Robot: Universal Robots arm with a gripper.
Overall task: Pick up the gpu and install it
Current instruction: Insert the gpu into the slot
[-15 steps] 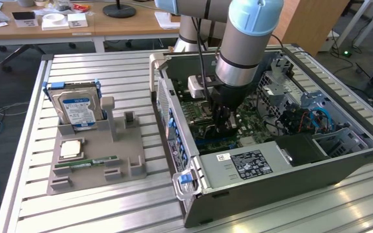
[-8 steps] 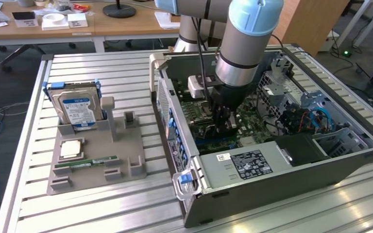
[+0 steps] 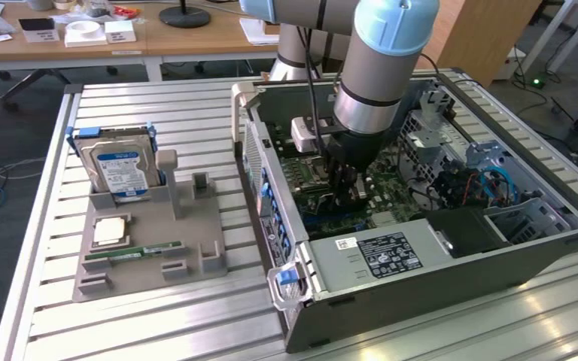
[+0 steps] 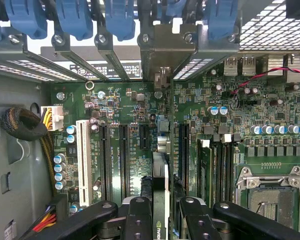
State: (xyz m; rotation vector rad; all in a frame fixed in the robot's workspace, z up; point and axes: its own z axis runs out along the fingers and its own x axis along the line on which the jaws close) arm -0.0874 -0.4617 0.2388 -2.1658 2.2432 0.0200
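Inside the open computer case (image 3: 530, 248), over the motherboard (image 4: 120, 105): gripper (image 4: 162, 212) jaws pinching the gpu (image 4: 161, 185) edge-on, upright above the expansion slots (image 4: 124, 160), bracket toward the case's rear wall.

Exterior high oblique; wrist close, downward.

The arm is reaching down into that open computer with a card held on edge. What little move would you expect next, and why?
Probably a slow, straight push further down toward the motherboard. In the wrist view the gripper has its jaws closed on the gpu, held on edge over the row of long slots, its metal bracket already up at the case's rear openings. I cannot tell whether the card has reached its slot.
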